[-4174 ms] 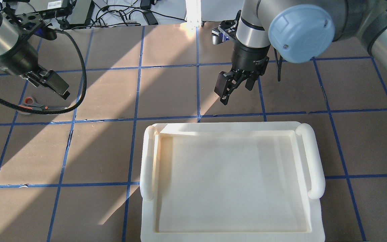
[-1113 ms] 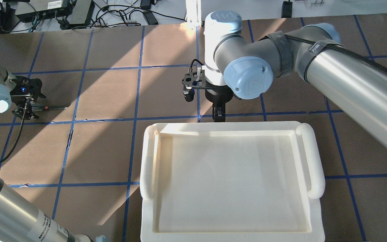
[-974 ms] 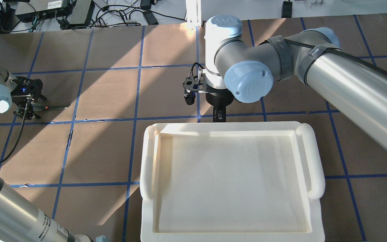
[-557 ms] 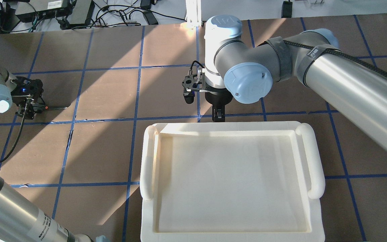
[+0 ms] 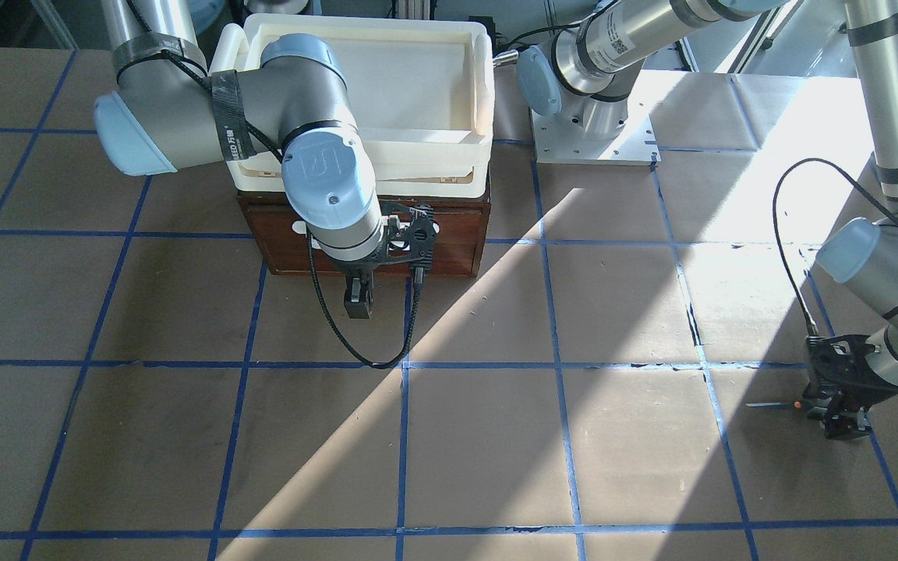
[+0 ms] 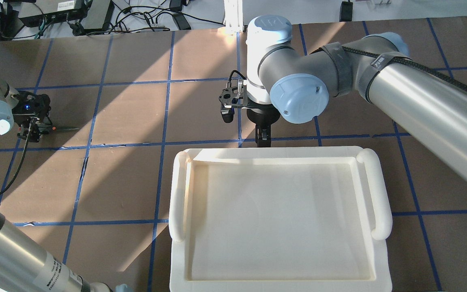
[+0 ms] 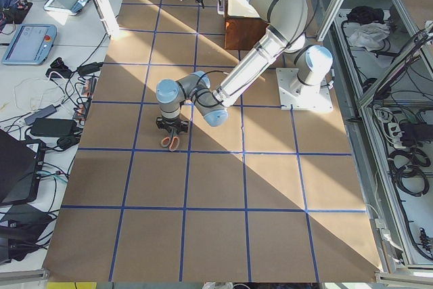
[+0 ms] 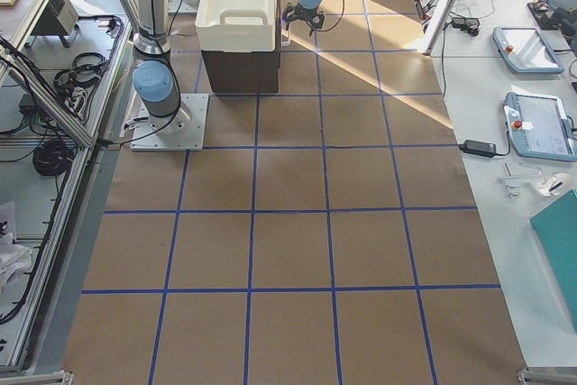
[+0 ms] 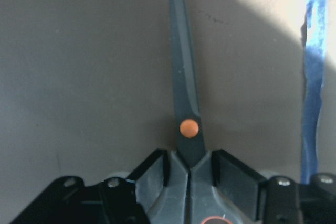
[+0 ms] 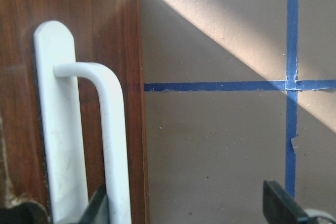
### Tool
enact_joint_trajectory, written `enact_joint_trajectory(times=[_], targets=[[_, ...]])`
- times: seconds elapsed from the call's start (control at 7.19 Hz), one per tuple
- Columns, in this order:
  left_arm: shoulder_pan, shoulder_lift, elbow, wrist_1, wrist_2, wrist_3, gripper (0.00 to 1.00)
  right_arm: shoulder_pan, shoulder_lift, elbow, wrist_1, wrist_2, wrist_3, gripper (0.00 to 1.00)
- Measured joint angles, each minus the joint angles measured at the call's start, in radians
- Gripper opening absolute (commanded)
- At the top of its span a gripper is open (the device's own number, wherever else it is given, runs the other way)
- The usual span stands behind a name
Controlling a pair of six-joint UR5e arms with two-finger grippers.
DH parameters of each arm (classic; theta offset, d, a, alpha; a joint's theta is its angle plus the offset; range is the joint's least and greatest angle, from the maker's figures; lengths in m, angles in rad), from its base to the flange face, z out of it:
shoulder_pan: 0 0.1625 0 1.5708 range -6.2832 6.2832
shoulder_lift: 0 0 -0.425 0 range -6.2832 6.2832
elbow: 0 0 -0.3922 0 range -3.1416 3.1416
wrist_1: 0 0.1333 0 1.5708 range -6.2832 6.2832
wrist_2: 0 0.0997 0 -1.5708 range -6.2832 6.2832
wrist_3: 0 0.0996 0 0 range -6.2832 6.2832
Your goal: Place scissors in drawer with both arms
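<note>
The scissors [image 9: 187,109] lie on the brown table at its far left, blades shut, with the orange pivot dot just past my fingers. My left gripper [image 9: 190,176] is shut on the scissors' neck below the pivot; it also shows in the overhead view [image 6: 31,132] and the front view [image 5: 839,419]. The blade [image 6: 65,129] points toward the table's middle. The dark wooden drawer [image 5: 441,253] is closed under the cream tray. My right gripper [image 10: 189,211] is open at the drawer front, with the white bar handle [image 10: 113,145] just inside its left finger [image 10: 100,208].
A cream plastic tray [image 6: 178,194] sits on top of the drawer box. Blue tape lines [image 6: 164,142] grid the table. The left arm's black cable [image 5: 788,257] loops above the table. The right arm's base plate [image 5: 593,136] stands beside the drawer box.
Since 4.2 s ago both arms came down, the left onto the scissors, the right to the drawer front. In the last second the left fingers closed on the scissors; the right arm barely moved.
</note>
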Motion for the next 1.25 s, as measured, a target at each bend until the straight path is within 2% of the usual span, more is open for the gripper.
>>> enact_joint_trajectory(times=[0.83, 1.25], targets=[[-0.105, 0.137, 0.000, -0.042, -0.031, -0.021, 0.00, -0.004, 0.030, -0.031, -0.024, -0.009, -0.008, 1.00], [-0.178, 0.209, 0.000, -0.089, -0.038, -0.118, 0.00, -0.006, 0.048, -0.044, -0.043, -0.009, -0.009, 1.00]])
